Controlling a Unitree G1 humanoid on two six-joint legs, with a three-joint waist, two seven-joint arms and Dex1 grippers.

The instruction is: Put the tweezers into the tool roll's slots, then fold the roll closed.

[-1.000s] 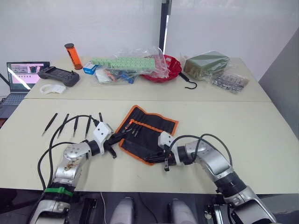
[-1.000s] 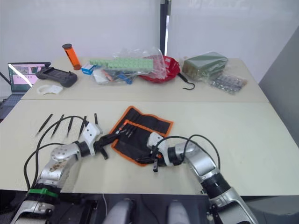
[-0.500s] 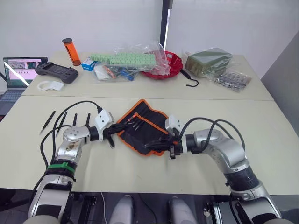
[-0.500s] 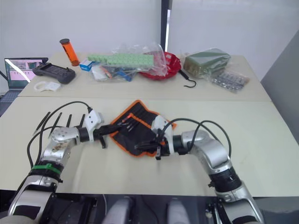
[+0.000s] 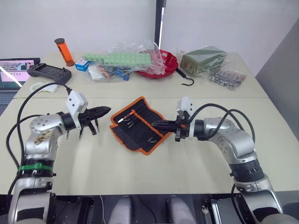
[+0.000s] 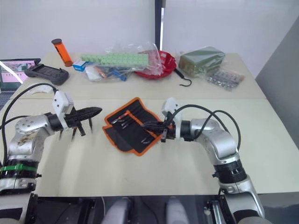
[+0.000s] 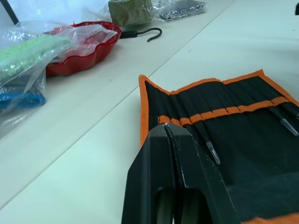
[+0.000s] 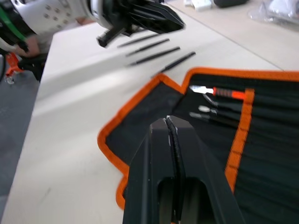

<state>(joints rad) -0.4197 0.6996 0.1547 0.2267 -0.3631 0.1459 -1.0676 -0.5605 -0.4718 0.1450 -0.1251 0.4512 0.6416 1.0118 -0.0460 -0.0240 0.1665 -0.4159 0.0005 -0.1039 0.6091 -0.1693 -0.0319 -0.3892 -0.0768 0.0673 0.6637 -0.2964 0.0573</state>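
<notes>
While the tool roll [image 5: 138,126] lies unfolded on the tabletop [image 5: 196,163], both grippers hover off its opposite ends with jaws pressed together and holding nothing. Left gripper [image 5: 105,111] points at the roll's orange-trimmed left edge; right gripper [image 5: 157,124] sits over its right edge. Several tools sit in the slots [image 7: 219,112] under the orange band. Five loose tweezers [image 8: 154,51] lie side by side on the tabletop beneath the left gripper, apart from the roll.

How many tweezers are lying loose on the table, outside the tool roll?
5 tweezers, side by side on the table between the tool roll and the left tool. More may be hidden behind that tool.
</notes>
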